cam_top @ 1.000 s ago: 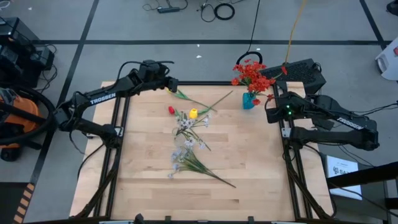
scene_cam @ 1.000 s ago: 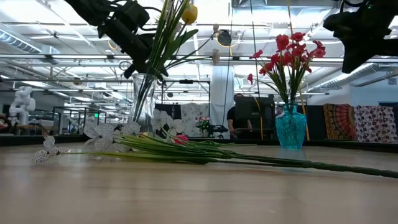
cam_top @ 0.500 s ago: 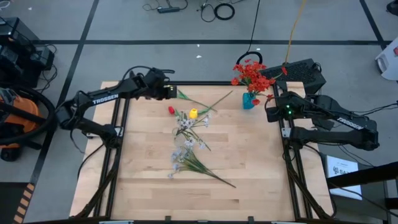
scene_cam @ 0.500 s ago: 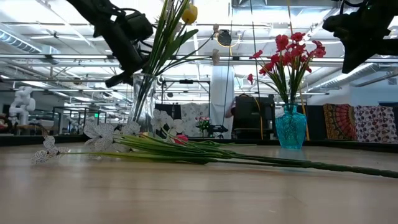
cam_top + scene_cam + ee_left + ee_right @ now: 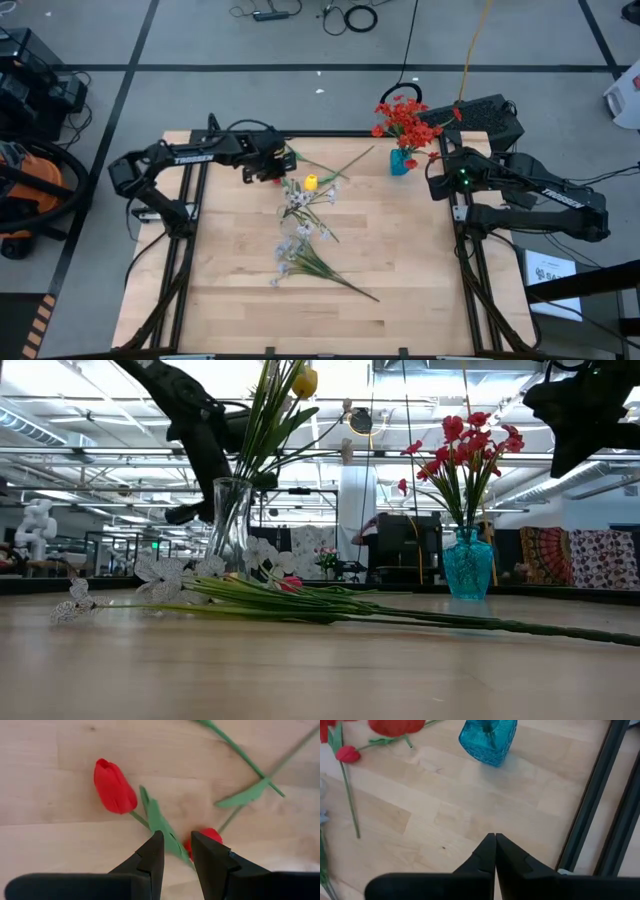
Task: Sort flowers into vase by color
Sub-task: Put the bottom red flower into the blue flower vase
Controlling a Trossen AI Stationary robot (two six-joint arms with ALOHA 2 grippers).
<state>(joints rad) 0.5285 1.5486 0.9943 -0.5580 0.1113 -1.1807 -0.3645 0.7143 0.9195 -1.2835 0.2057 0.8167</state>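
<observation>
One teal vase [image 5: 400, 161] stands at the table's [image 5: 420, 290] one-o'clock corner, holding a bunch of red flowers [image 5: 403, 118] — the count of stems inside cannot be told. In a clear glass vase near the centre stand one yellow tulip [image 5: 311, 182] and pale white sprays [image 5: 297, 235], stalks crossing; another pale cluster lies loose on the wood. In the left wrist view two red tulip buds [image 5: 114, 786] show — one whole, one partly hidden behind the fingers. The left gripper [image 5: 272, 168] hovers at about eleven o'clock, its fingers a little apart over a green leaf and stalk, holding nothing. The right gripper [image 5: 495, 838] waits at about two o'clock beside the vase, fingers pressed together, empty.
</observation>
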